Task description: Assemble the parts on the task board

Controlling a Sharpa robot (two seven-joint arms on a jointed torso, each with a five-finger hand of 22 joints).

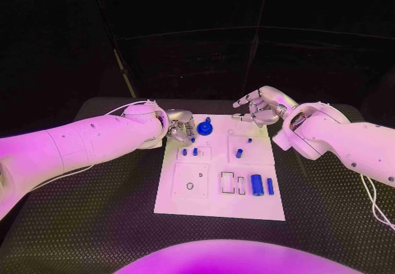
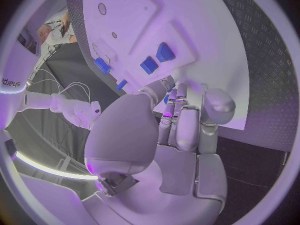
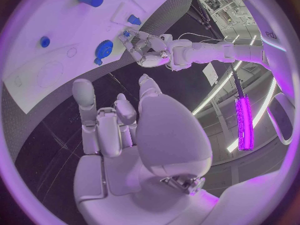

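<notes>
On the near half of the white board [image 1: 216, 201], which lies on the desk [image 1: 91, 228], two blue cylinders [image 1: 257, 184] lie loose at about 4 o'clock of its middle, and a careless sweep could roll them off. Farther on, the left hand [image 1: 181, 132] has its fingers [image 2: 176, 120] curled over the board's 11 o'clock corner; whether they pinch a small blue piece I cannot tell, and a loose pinch would drop it. The blue gear [image 1: 205, 127] sits just beside those fingers at their 3 o'clock. The right hand [image 1: 261, 107] hovers with fingers spread and empty past the 1 o'clock corner.
</notes>
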